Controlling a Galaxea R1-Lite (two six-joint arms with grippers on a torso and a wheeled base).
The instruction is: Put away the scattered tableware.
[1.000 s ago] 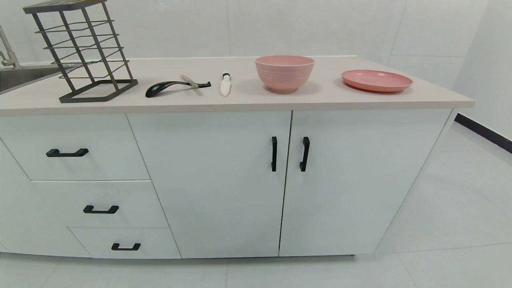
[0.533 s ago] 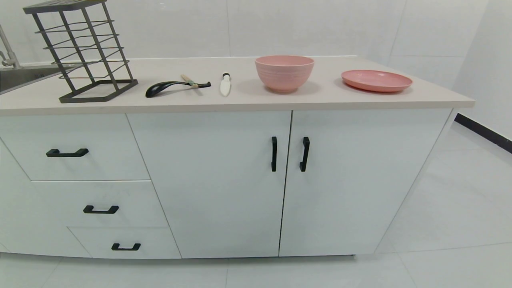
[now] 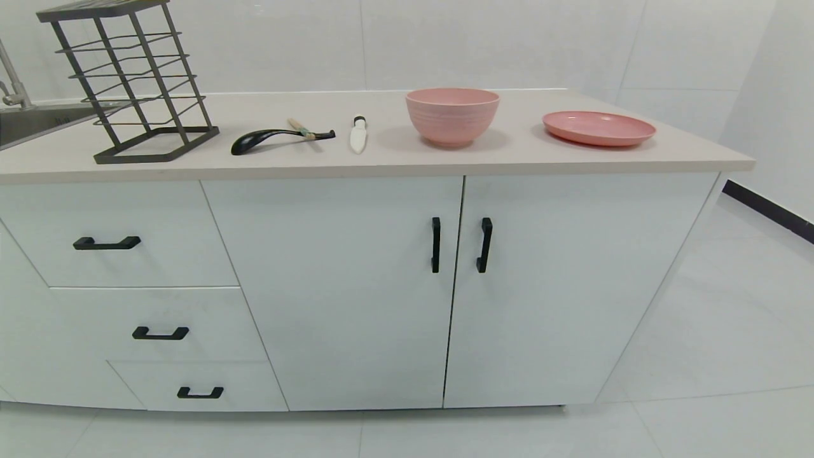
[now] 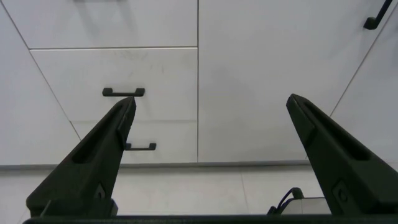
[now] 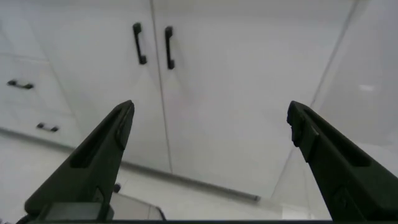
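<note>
1. Cabinet (image 3: pixel 343 286): white, two doors with black handles at the centre of the frame, three drawers at the lower left.
2. Surface (image 3: pixel 381 162): pale top across the upper half of the frame, with a sink (image 3: pixel 38 121) at the far upper left.
3. Rack (image 3: pixel 102 9): black wire, upright, upper left on the surface.
4. Left hand (image 4: pixel 211 102): fingers spread wide, facing the drawer handles (image 4: pixel 123 93).
5. Right hand (image 5: pixel 211 107): fingers spread wide, facing the door handles (image 5: pixel 140 43).
6. Plate (image 3: pixel 598 128): pink, flat, upper right on the surface.
7. Bowl (image 3: pixel 452 116): pink, upright, upper centre, well apart from the plate.
8. Spoon (image 3: pixel 267 138): black, lying right of the rack.
9. White utensil (image 3: pixel 358 136): lying between the spoon and the bowl.
10. Wooden stick (image 3: pixel 300 128): lying across the spoon's handle.
</note>
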